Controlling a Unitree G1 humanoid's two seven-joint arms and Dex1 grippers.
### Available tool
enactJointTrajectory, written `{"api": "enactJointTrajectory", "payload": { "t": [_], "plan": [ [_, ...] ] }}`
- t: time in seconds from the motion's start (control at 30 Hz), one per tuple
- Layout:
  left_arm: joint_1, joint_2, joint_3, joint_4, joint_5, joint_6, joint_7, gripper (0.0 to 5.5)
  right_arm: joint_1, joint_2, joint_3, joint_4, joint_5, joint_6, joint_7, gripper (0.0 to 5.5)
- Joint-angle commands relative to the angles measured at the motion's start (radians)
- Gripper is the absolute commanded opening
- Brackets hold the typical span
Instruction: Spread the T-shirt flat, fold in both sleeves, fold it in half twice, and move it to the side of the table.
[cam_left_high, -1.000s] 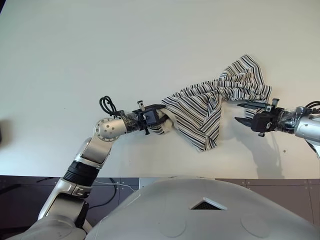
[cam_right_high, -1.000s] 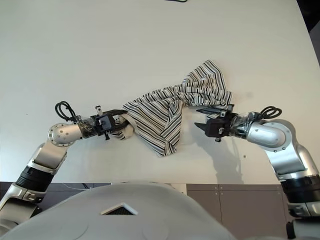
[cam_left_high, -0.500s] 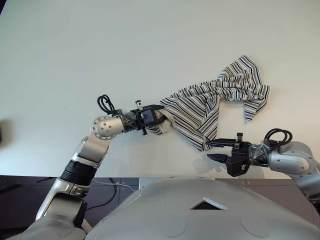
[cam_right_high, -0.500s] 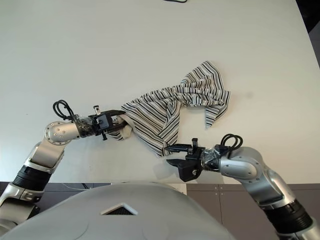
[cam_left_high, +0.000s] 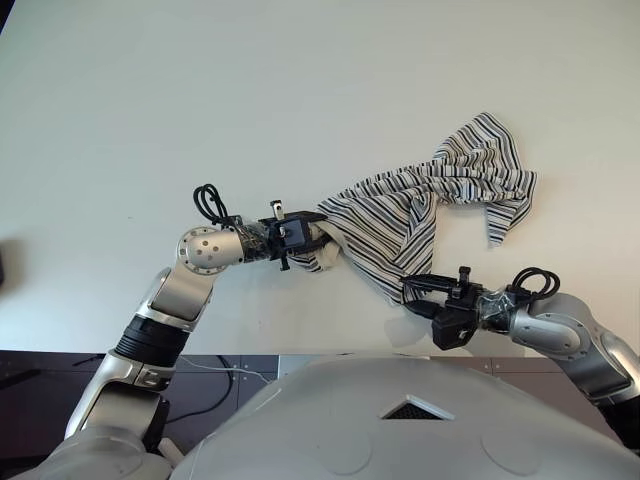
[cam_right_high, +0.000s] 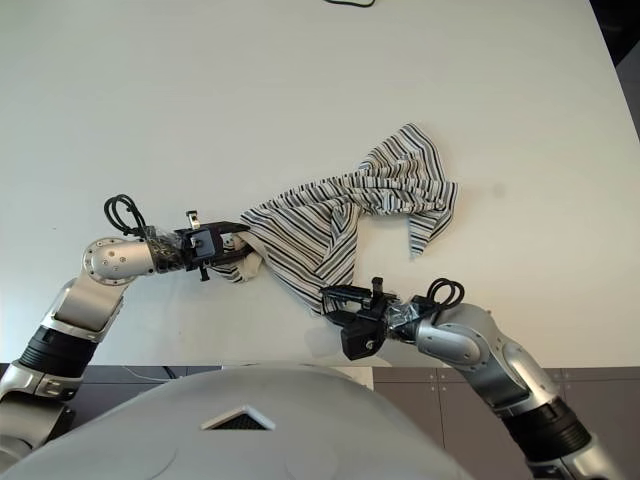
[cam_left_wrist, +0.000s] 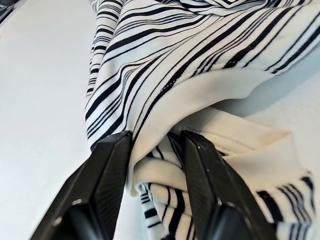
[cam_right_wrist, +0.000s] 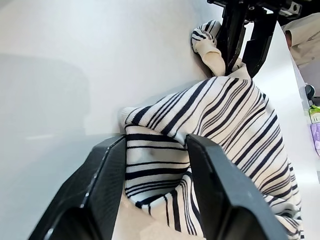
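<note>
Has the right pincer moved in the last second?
Yes. The right pincer swung from beside the T-shirt's right end toward the table's near edge, reaching its lowest corner.

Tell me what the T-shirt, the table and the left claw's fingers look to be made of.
T-shirt: soft knit fabric, probably cotton jersey, matte; it drapes and bunches, and has a ribbed cream hem.
Table: hard, smooth white top, perhaps laminate or painted board; even surface with soft shadows.
Left claw's fingers: rigid black plastic, it seems; dull sheen, sharp moulded edges, no bending against the cloth.
</note>
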Motion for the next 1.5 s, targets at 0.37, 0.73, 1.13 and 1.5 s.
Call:
{"api": "enactJointTrajectory", "payload": {
  "t": [0.37,0.73,1.13,1.5],
  "plan": [
    [-0.013,0.022,-0.001,0.017,0.017,0.016,-0.020,1.84,0.019,-0.042,-0.006,0.081,-0.074,0.028,0.007,0.46],
    [-0.023,0.001,0.022,0.011,-0.010,0.026,-0.009,1.84,-0.051,-0.018,-0.114,-0.144,0.318,0.291,0.130,0.12],
    [0.127,0.152,0.367,-0.483,-0.771,0.557,-0.107,1.84,-0.330,-0.282,-0.592,-0.403,1.290,0.871,0.337,0.12],
    [0.125,0.213,0.253,-0.347,-0.463,0.443,-0.135,1.84,0.050,-0.137,-0.081,-0.466,0.574,0.660,0.158,0.66]
  ]
}}
